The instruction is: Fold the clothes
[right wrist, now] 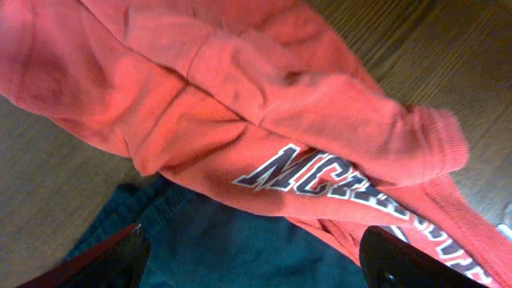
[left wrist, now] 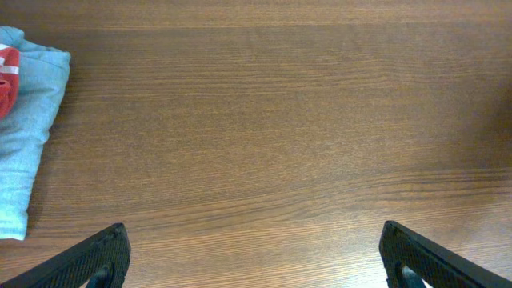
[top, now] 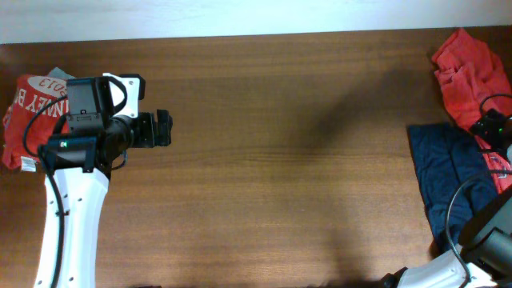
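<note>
A crumpled red garment (top: 468,68) with dark lettering lies at the far right, partly over a navy garment (top: 452,172). My right gripper (right wrist: 256,260) is open just above them; the red garment (right wrist: 264,104) and the navy one (right wrist: 240,256) fill its wrist view. In the overhead view the right arm's wrist (top: 492,126) and gripper show. A folded pile with a red printed shirt (top: 28,112) sits at the far left. My left gripper (top: 162,129) is open and empty over bare table right of that pile. Its wrist view (left wrist: 254,256) shows a folded light blue cloth (left wrist: 28,128) at the left.
The brown wooden table (top: 280,160) spans the view, with its far edge along the top. The left arm's white link (top: 68,232) reaches in from the bottom left. The right arm's cable and base (top: 472,248) sit at the bottom right.
</note>
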Motion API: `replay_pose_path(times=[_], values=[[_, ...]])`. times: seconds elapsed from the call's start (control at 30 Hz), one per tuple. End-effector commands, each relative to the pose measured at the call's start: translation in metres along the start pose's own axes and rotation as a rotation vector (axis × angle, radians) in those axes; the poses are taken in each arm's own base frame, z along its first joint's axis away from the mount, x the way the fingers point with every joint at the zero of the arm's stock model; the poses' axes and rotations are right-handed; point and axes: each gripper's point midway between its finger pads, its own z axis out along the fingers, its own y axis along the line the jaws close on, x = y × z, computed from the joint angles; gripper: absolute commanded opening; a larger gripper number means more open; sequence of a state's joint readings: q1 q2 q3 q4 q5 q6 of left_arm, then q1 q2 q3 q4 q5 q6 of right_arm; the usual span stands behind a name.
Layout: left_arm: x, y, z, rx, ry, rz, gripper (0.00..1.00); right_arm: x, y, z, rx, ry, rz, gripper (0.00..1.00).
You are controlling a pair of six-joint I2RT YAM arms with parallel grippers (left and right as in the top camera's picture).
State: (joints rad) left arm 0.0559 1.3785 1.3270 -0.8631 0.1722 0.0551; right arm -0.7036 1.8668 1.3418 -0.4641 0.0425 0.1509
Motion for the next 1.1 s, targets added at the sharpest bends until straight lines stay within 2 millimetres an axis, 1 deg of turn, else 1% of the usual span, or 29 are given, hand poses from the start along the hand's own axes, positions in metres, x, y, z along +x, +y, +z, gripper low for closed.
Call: replay_pose_path(times=[0.0,0.1,0.13,0.2,0.3,0.43,0.47,0.5,0.53,0.67,0.77,0.87,0.9,1.0,1.07], values=[[-0.007,0.000,-0.001,0.005,-0.016,-0.006,0.99,0.005,0.002,0.013,-0.008,0.023,0.022,0.88],[-0.006,0.000,-0.001,0.005,-0.012,-0.006,0.99,0.012,0.000,0.028,0.003,0.045,0.021,0.88],[-0.005,0.000,-0.001,0.005,-0.008,-0.008,0.99,0.014,0.000,0.032,0.003,0.048,0.021,0.85],[-0.003,0.000,-0.001,0.005,0.000,-0.009,0.99,0.017,0.000,0.039,0.005,0.058,0.020,0.79],[-0.001,0.000,-0.001,0.006,0.006,-0.010,0.99,0.022,0.000,0.048,0.007,0.068,0.019,0.64],[-0.001,0.000,-0.001,0.006,0.007,-0.010,0.99,0.014,0.001,0.050,0.002,0.039,0.020,0.40],[-0.001,0.000,-0.001,0.006,0.007,-0.010,0.99,0.013,0.001,0.050,0.002,0.034,0.020,0.31],[-0.001,0.000,-0.001,0.006,0.008,-0.010,0.99,0.012,0.001,0.050,0.000,0.028,0.021,0.15],[-0.001,0.000,-0.001,0.006,0.008,-0.010,0.99,0.011,0.002,0.050,-0.001,0.025,0.021,0.04],[0.000,0.000,-0.001,0.006,0.011,-0.010,0.99,0.006,0.003,0.046,-0.006,0.017,0.020,0.04],[-0.001,0.000,-0.002,0.002,0.010,-0.010,0.99,-0.008,0.010,0.030,-0.036,-0.004,0.004,0.04],[-0.001,0.000,-0.002,0.002,0.010,-0.010,0.99,-0.035,0.027,-0.004,-0.123,-0.052,-0.028,0.04],[-0.001,0.000,-0.002,0.002,0.009,-0.010,0.99,-0.048,0.034,-0.025,-0.158,-0.073,-0.046,0.04],[-0.001,0.000,-0.002,0.002,0.008,-0.010,0.99,-0.063,0.048,-0.061,-0.212,-0.099,-0.085,0.04],[-0.002,0.000,-0.002,0.003,0.005,-0.010,0.99,-0.070,0.060,-0.085,-0.240,-0.114,-0.107,0.04]])
